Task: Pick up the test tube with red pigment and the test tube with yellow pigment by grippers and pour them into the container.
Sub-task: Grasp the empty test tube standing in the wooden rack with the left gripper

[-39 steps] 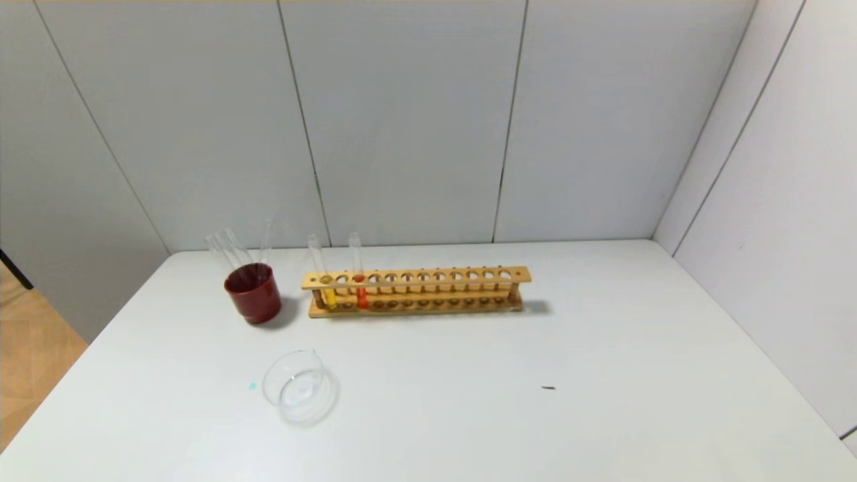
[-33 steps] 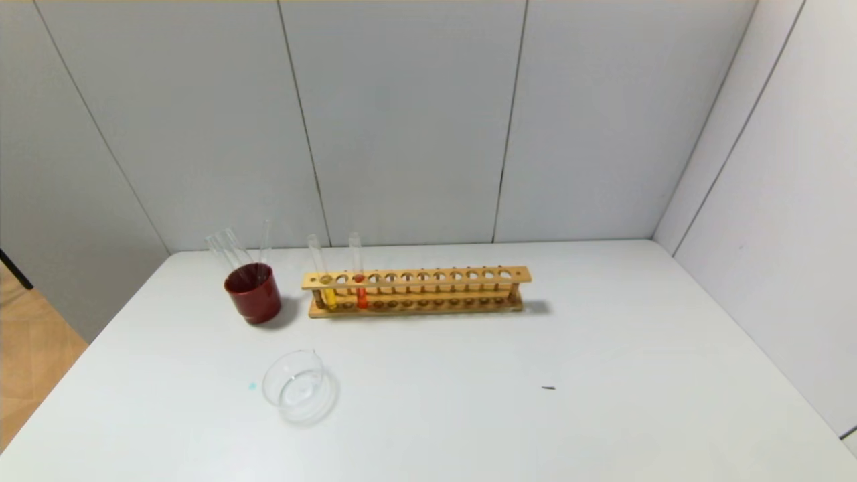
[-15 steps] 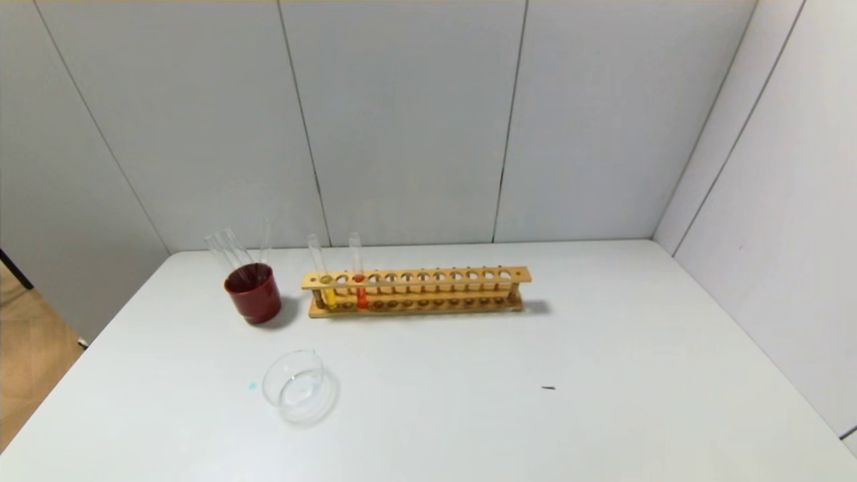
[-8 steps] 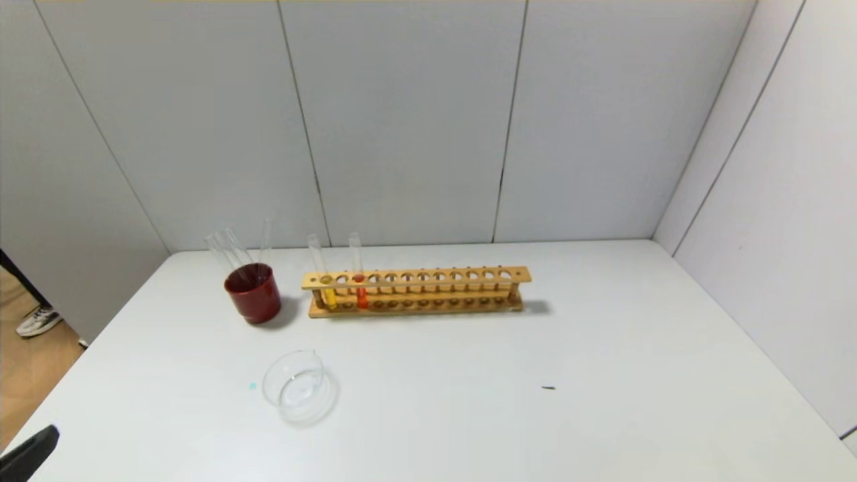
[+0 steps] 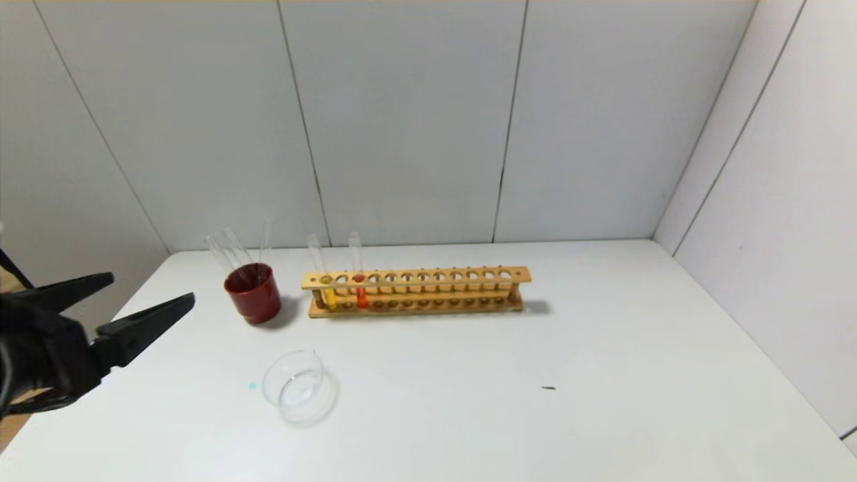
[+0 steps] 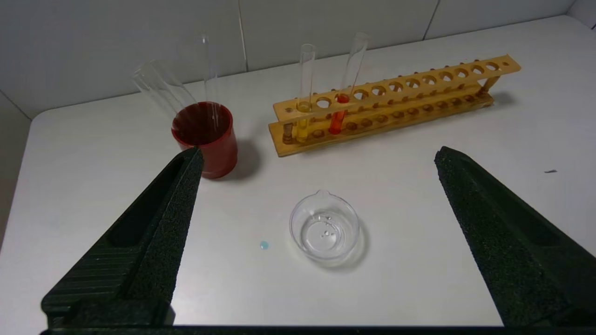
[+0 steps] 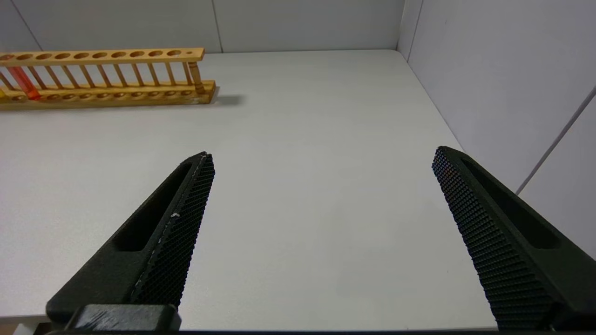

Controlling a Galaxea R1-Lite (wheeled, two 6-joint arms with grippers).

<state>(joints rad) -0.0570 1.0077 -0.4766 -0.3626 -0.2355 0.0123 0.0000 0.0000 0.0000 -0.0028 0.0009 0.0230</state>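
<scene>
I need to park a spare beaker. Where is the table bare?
Bare: right of the rack to the wall, and the near right. Crowded: the far left, where cup, rack and dish cluster, with the open left gripper nearby.

A white surface (image 5: 602, 348) carries a wooden tube rack (image 5: 416, 292), a dark red cup (image 5: 254, 293) and the clear glass container (image 5: 297, 387).

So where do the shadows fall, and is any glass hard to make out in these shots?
Head view: the rack casts a soft shadow past its right end; the clear tubes in the red cup nearly vanish against the wall. Left wrist view: the dish shows bright glints and a faint shadow. Right wrist view: the rack's shadow is again at its end.
</scene>
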